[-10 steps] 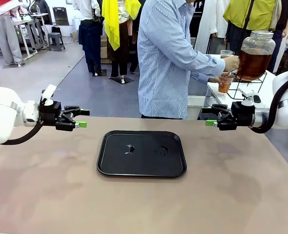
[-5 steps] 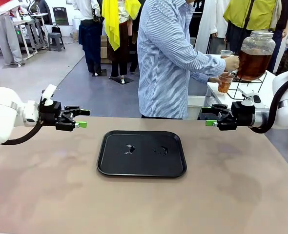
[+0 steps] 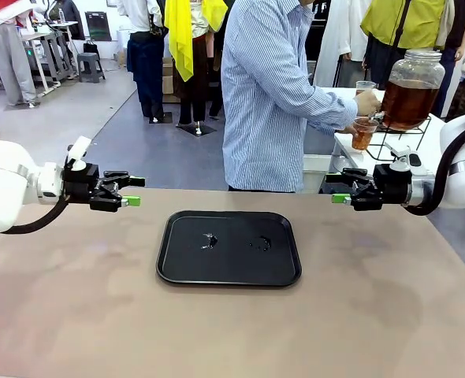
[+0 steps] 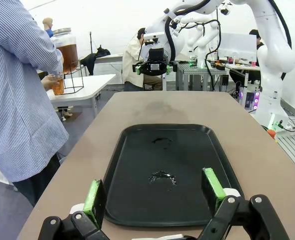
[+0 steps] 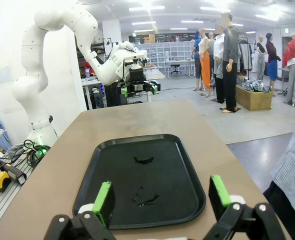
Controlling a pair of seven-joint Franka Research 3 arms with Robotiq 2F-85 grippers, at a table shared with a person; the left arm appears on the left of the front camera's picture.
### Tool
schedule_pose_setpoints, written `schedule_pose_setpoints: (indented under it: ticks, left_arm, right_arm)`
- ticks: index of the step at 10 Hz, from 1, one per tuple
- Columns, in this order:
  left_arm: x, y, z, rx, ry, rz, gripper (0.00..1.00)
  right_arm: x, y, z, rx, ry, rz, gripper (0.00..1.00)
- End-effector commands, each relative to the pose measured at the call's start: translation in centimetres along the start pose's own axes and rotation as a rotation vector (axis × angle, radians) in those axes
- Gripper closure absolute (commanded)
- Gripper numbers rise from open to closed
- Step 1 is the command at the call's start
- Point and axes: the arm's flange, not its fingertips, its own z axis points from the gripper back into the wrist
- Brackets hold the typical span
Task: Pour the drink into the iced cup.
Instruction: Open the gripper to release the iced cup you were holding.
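Centrally, the drink (image 3: pixel 407 101) is amber liquid in a large glass jar (image 3: pixel 413 67) standing upright, long axis vertical, on a wire stand (image 3: pixel 396 142) on a side table (image 3: pixel 426 150) beyond the main table's far right corner. A person (image 3: pixel 273 94) in a striped shirt stands beside it, one hand (image 3: pixel 368 102) at the jar's base, the other holding a small clear cup (image 3: pixel 363 134) partly filled with amber liquid just below it.

Front view: a black tray (image 3: pixel 228 247) lies mid-table (image 3: pixel 232 331) with two small wet patches (image 3: pixel 209 239) on it. The left gripper (image 3: pixel 135 191) and right gripper (image 3: pixel 336 189) hover at opposite table edges, level, pointing toward each other, jaws spread, holding nothing.

Left wrist view: the jar (image 4: pixel 66 47), stand and cup (image 4: pixel 58 84) appear upper left behind the person's sleeve (image 4: pixel 27 45); green pads (image 4: pixel 93 196) frame the tray (image 4: pixel 132 150), and the right gripper (image 4: pixel 151 69) faces the camera.

Right wrist view: the tray (image 5: pixel 187 165) lies lengthwise ahead between spread pads (image 5: pixel 219 190), with the left gripper (image 5: pixel 137 88) beyond.
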Motion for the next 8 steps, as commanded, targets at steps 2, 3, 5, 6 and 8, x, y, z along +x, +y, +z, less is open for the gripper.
schedule_pose_setpoints:
  ticks: [2, 3, 5, 6, 8]
  left_arm:
    - [0.42, -0.06, -0.02, 0.000, -0.002, -0.002, 0.00]
    - [0.42, -0.06, -0.02, 0.000, -0.002, -0.002, 0.00]
    - [0.42, -0.06, -0.02, 0.000, -0.002, -0.002, 0.00]
    - [0.42, -0.06, -0.02, 0.000, -0.002, -0.002, 0.00]
    - [0.42, -0.06, -0.02, 0.000, -0.002, -0.002, 0.00]
  right_arm:
    - [0.33, -0.18, -0.15, 0.002, 0.001, 0.003, 0.00]
    - [0.33, -0.18, -0.15, 0.002, 0.001, 0.003, 0.00]
    - [0.33, -0.18, -0.15, 0.002, 0.001, 0.003, 0.00]
    - [0.33, -0.18, -0.15, 0.002, 0.001, 0.003, 0.00]
    - [0.33, -0.18, -0.15, 0.002, 0.001, 0.003, 0.00]
